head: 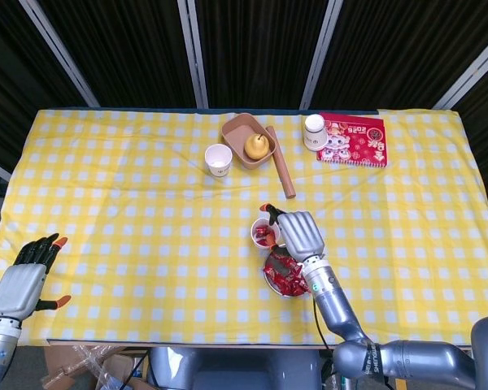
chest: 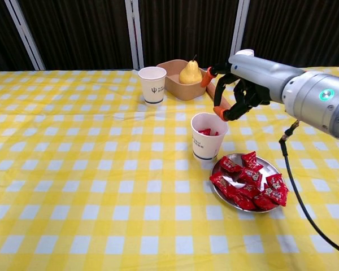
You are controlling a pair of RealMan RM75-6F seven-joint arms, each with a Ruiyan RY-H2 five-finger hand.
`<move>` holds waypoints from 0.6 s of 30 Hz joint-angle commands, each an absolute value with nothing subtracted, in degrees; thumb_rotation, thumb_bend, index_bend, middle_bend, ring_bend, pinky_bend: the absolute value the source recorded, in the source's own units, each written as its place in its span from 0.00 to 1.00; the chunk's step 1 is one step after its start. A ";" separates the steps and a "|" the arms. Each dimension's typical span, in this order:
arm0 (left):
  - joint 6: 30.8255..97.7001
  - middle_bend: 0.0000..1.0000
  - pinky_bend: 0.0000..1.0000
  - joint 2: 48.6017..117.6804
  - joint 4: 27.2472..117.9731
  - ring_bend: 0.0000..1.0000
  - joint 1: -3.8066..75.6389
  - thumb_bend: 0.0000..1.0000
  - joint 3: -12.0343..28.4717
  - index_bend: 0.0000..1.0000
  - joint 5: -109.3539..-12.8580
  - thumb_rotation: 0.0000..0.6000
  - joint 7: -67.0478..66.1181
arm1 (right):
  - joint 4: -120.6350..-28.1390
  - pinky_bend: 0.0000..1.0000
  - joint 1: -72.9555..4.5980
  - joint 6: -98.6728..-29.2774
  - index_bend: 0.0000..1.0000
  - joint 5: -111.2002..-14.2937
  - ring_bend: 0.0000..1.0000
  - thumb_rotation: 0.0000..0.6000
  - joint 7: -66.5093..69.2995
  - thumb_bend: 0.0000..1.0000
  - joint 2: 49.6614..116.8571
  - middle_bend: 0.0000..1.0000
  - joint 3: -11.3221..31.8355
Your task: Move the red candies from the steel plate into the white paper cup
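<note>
The white paper cup (chest: 208,137) (head: 262,233) stands mid-table with red candies showing inside it. Just right of it and nearer me lies the steel plate (chest: 269,167) (head: 269,283), piled with several red candies (chest: 247,183) (head: 283,274). My right hand (chest: 237,90) (head: 298,232) hovers above the cup's far right rim, fingers apart and holding nothing. My left hand (head: 21,284) shows only in the head view, held open above the table's near left edge, far from the cup and plate.
A second white cup (chest: 152,84) (head: 219,159) and a brown tray with a pear (chest: 186,76) (head: 249,143) stand behind. A wooden stick (head: 281,172), an upside-down white cup (head: 314,132) and a red booklet (head: 352,128) lie at the back right.
</note>
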State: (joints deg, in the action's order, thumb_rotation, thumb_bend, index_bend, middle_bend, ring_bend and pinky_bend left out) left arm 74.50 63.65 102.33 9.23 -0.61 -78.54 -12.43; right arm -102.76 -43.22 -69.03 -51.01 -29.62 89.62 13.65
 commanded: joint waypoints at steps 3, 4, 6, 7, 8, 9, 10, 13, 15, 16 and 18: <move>74.70 0.00 0.00 63.77 102.27 0.00 9.22 0.00 -0.68 0.00 -78.97 1.00 -12.48 | -107.74 0.91 -40.03 -71.18 0.25 -54.99 0.73 1.00 -31.73 0.49 84.81 0.41 8.87; 74.83 0.00 0.00 63.83 102.24 0.00 9.21 0.00 -0.69 0.00 -79.14 1.00 -12.53 | -108.71 0.91 -39.46 -71.35 0.25 -55.49 0.73 1.00 -32.06 0.48 83.95 0.41 7.91; 75.09 0.00 0.00 63.92 102.18 0.00 9.14 0.00 -0.73 0.00 -79.43 1.00 -12.60 | -110.30 0.91 -38.41 -71.61 0.25 -55.96 0.73 1.00 -32.53 0.46 82.59 0.41 6.27; 75.25 0.00 0.00 63.96 102.14 0.00 9.08 0.00 -0.77 0.00 -79.59 1.00 -12.63 | -111.09 0.91 -37.85 -71.83 0.25 -56.27 0.73 1.00 -32.69 0.46 81.94 0.41 5.52; 75.44 0.00 0.00 64.02 102.09 0.00 9.02 0.00 -0.78 0.00 -79.75 1.00 -12.62 | -111.67 0.91 -37.31 -72.09 0.25 -56.61 0.73 1.00 -32.85 0.45 81.43 0.41 4.80; 75.62 0.00 0.00 64.09 102.02 0.00 8.97 0.00 -0.78 0.00 -79.93 1.00 -12.57 | -112.05 0.91 -36.80 -72.38 0.25 -57.05 0.73 1.00 -33.01 0.45 81.04 0.43 4.13; 75.85 0.00 0.00 64.12 101.96 0.00 8.90 0.00 -0.81 0.00 -80.20 1.00 -12.54 | -112.26 0.92 -36.26 -72.78 0.25 -57.46 0.74 1.00 -33.28 0.44 80.78 0.49 3.42; 76.37 0.00 0.00 64.23 101.74 0.00 8.74 0.00 -0.92 0.00 -80.88 1.00 -12.48 | -112.31 0.96 -35.06 -73.78 0.25 -58.70 0.83 1.00 -34.16 0.43 80.71 0.70 1.86; 76.74 0.00 0.00 64.25 101.69 0.00 8.60 0.00 -1.04 0.00 -81.42 1.00 -12.35 | -112.34 0.99 -34.23 -74.49 0.25 -59.32 0.89 1.00 -35.02 0.43 81.12 0.78 0.82; 76.91 0.00 0.00 64.26 101.66 0.00 8.54 0.00 -1.11 0.00 -81.71 1.00 -12.34 | -112.32 0.99 -33.89 -74.76 0.25 -59.58 0.91 1.00 -35.64 0.43 81.45 0.80 0.31; 77.13 0.00 0.00 64.32 101.61 0.00 8.45 0.00 -1.21 0.00 -82.09 1.00 -12.33 | -112.44 1.00 -33.42 -75.15 0.27 -59.82 0.93 1.00 -36.76 0.43 82.09 0.83 -0.37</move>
